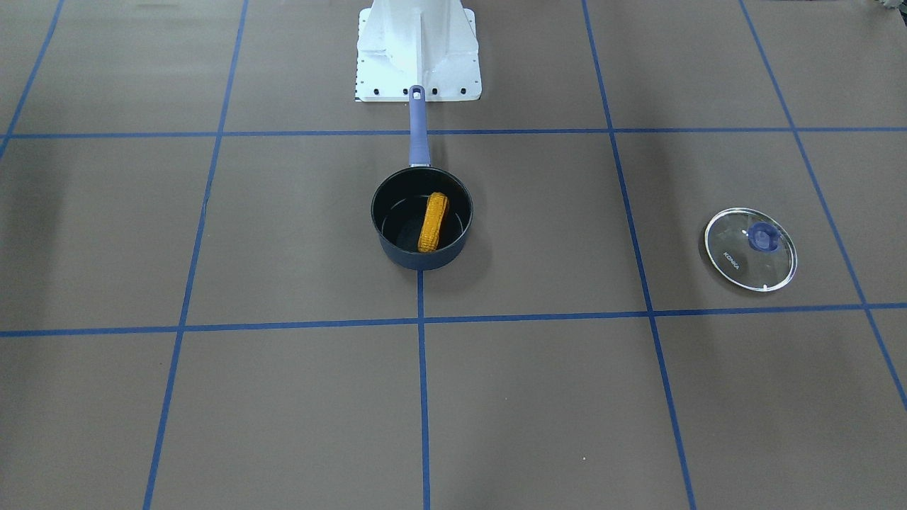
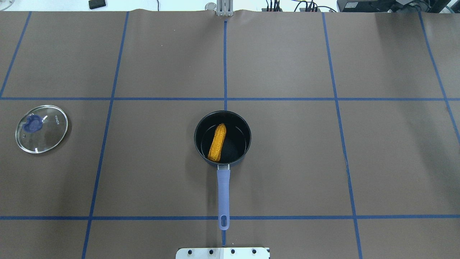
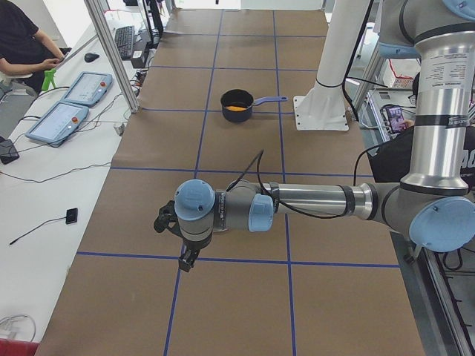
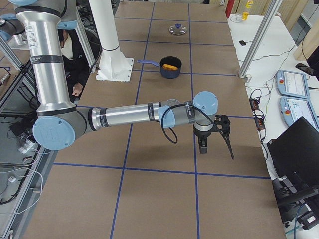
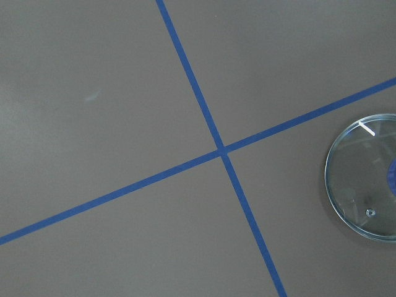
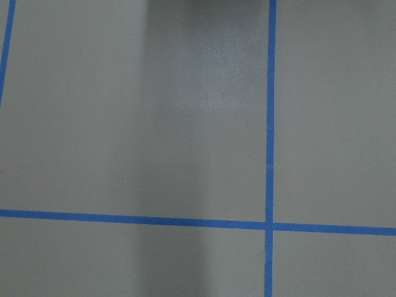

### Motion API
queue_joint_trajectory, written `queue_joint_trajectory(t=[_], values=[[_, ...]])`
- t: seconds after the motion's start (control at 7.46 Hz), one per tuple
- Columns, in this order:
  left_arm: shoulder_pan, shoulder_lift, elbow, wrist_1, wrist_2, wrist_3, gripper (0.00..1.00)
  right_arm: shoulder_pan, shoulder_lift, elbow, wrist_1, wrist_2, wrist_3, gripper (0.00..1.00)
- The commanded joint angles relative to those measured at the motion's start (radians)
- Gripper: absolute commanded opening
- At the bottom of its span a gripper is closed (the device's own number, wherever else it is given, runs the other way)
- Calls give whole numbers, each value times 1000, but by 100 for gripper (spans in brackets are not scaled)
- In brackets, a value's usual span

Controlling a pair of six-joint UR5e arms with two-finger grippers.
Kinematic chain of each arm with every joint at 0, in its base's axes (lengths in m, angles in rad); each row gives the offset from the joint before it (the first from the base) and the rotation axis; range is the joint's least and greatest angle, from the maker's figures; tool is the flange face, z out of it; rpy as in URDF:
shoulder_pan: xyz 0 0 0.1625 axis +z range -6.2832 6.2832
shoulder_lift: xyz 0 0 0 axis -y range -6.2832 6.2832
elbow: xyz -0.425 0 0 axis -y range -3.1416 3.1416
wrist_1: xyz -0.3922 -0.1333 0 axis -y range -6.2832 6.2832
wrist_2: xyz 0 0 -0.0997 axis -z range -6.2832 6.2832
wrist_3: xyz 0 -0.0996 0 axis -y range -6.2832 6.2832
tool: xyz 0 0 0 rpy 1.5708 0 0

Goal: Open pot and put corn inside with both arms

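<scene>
Overhead & front views give the pot [image 1: 418, 261], corn [image 2: 217, 142] and lid [image 1: 750, 248]. Arms show only in the side views. The left gripper [image 3: 162, 221] & right gripper [image 4: 227, 142] hang over opposite table [image 1: 283, 212] ends, well apart from the pot. Can't tell how wide either stands, but neither has hold of anything. L wrist cam catches the lid's edge; R wrist cam just tape lines [image 6: 270, 124].

Pot sits mid-table, handle [image 2: 223, 190] pointing straight at the robot base [image 1: 418, 49]. Corn lies inside it, long axis approx. along the handle line, slightly skewed, tapered tip away from the robot. Lid lies flat on the table, knob [image 1: 763, 237] up, far to the robot's left.
</scene>
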Motion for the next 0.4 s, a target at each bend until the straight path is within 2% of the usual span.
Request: queue_joint_trajectory(t=[0.0,0.27], values=[[1,6,-10,-5,1,-20,99,0,-5,12,0,2,1,100],[1,9,-21,-5,0,-28,99,0,5,9,-7,-3,1,100]])
